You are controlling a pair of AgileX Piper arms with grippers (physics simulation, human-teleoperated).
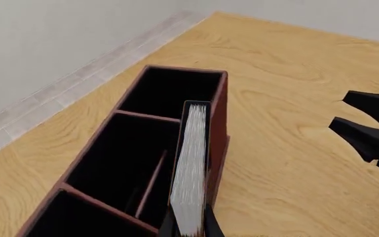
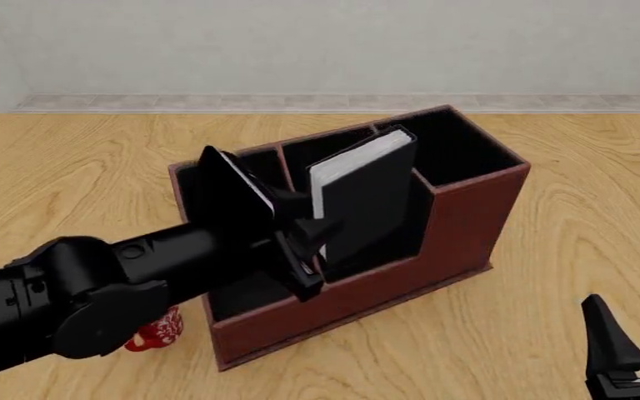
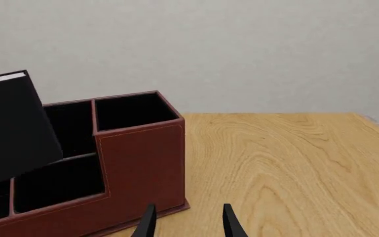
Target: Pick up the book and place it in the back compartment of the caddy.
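The black book (image 2: 370, 196) with white page edges (image 1: 191, 168) hangs tilted, its lower end dipping into the caddy (image 2: 465, 225). It is over the middle section's front compartment (image 3: 57, 182), just behind the cut-down low wall. My left gripper (image 2: 317, 250) is shut on the book's edge, with one finger on each cover in the left wrist view. In the right wrist view the book (image 3: 12, 128) leans over the caddy (image 3: 143, 163). My right gripper (image 2: 632, 346) stands open near the table's front right, apart from the caddy, its fingers (image 3: 232, 222) empty.
A red-and-white mug (image 2: 156, 329) sits by the caddy's left end, partly hidden under my left arm. The caddy's large end compartments (image 1: 170, 89) show black interiors. A wall runs along the table's far edge.
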